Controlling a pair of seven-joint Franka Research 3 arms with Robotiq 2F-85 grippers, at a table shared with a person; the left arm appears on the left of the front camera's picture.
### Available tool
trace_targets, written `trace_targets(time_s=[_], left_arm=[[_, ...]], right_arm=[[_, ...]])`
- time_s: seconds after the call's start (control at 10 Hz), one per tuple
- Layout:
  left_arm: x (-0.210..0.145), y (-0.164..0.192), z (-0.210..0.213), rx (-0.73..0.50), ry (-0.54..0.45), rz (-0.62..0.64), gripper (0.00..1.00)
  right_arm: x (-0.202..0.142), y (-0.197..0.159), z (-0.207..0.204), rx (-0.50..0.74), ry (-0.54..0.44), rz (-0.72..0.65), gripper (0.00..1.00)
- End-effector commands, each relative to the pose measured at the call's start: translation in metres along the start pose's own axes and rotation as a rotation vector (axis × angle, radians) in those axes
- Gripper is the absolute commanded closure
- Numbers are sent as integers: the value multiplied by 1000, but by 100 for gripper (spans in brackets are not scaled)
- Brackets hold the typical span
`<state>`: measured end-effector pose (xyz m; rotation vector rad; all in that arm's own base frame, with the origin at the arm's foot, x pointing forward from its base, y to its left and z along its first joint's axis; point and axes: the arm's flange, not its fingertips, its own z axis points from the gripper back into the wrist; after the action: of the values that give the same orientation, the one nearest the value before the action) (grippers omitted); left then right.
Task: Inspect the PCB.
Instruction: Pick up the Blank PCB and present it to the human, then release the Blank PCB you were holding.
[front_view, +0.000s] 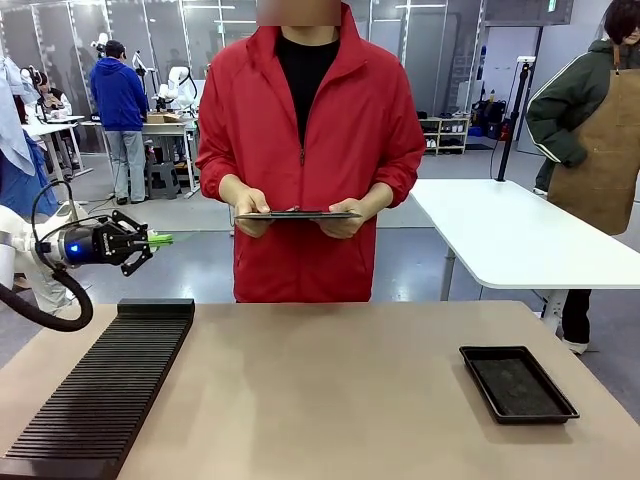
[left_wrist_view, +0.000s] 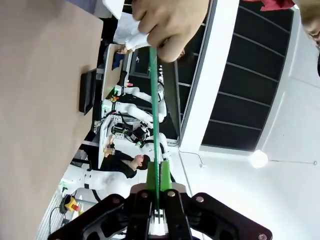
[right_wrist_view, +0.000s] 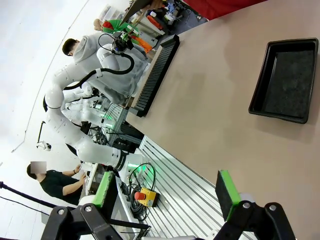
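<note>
We hold the small thin green circuit board (left_wrist_view: 153, 100) clamped edge-on in our left gripper (left_wrist_view: 159, 170); its long axis runs straight out from the fingers toward 12 o'clock, at the person's hand (left_wrist_view: 170, 22) beyond; on our right gripper (right_wrist_view: 165, 176) the 2 fingers stand wide apart.

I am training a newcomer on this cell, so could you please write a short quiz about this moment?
1. True or false: the left gripper is shut on the PCB.
2. The right gripper is: A open, B shut with nothing in it, C shut on the PCB.
3. Fill in: the shallow black tray lies on the robot's ___ side of the table.
Key: 1 true; 2 A; 3 right.
</note>
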<state>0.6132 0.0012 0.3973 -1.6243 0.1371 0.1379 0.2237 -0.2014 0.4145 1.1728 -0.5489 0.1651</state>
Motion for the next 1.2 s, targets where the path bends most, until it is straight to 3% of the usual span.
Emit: trace_targets(time_s=[0.0,0.2,0.3,0.4,1.1], left_arm=[[19,-4,-4,-3,-7,-2,97],[23,-5,-7,7,-16,-4,97],[19,-7,-4,-11,-12,-88,97],[14,0,-5,3,3,-15,97],[14,0,-5,3,3,-15,97]], right_arm=[[1,0,1,11,-11,20,0],[1,0,1,11,-11,20,0],[1,0,1,11,-11,20,0],[1,0,1,11,-11,20,0],[1,0,1,11,-11,20,0]])
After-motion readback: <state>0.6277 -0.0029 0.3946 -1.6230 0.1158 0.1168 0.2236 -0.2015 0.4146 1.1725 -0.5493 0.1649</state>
